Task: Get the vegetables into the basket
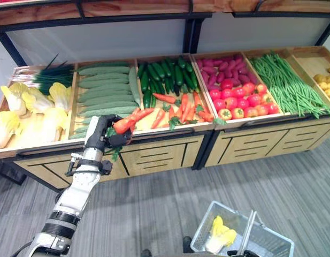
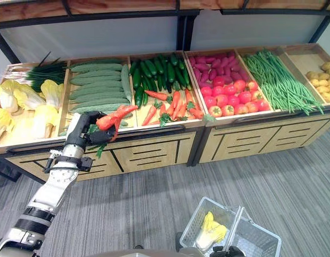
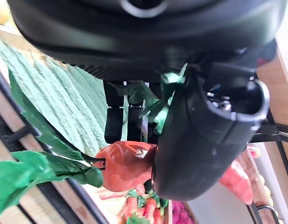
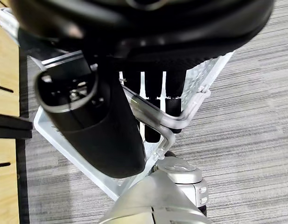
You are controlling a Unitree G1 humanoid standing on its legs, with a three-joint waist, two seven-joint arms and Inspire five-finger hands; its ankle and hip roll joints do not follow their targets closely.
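Observation:
My left hand (image 1: 99,137) is shut on an orange carrot (image 1: 125,124) with green leaves, held just above the front edge of the produce stand near the cucumber bin. In the left wrist view the carrot (image 3: 127,165) sits between the fingers and the thumb (image 3: 200,140), and its leaves (image 3: 50,163) hang free. More carrots (image 1: 181,110) lie in the bin to the right. The plastic basket (image 1: 261,243) hangs low at the right over the floor, with a yellow-white cabbage (image 1: 221,234) inside. My right hand (image 4: 87,126) is curled round the basket's handle (image 4: 151,114).
The wooden stand (image 1: 165,155) runs across the view, with bins of pale cabbages (image 1: 25,110), spring onions (image 1: 47,76), light cucumbers (image 1: 103,91), dark cucumbers (image 1: 165,75), red tomatoes (image 1: 239,99), green beans (image 1: 288,83) and potatoes (image 1: 328,83). Grey floor (image 1: 170,214) lies between stand and basket.

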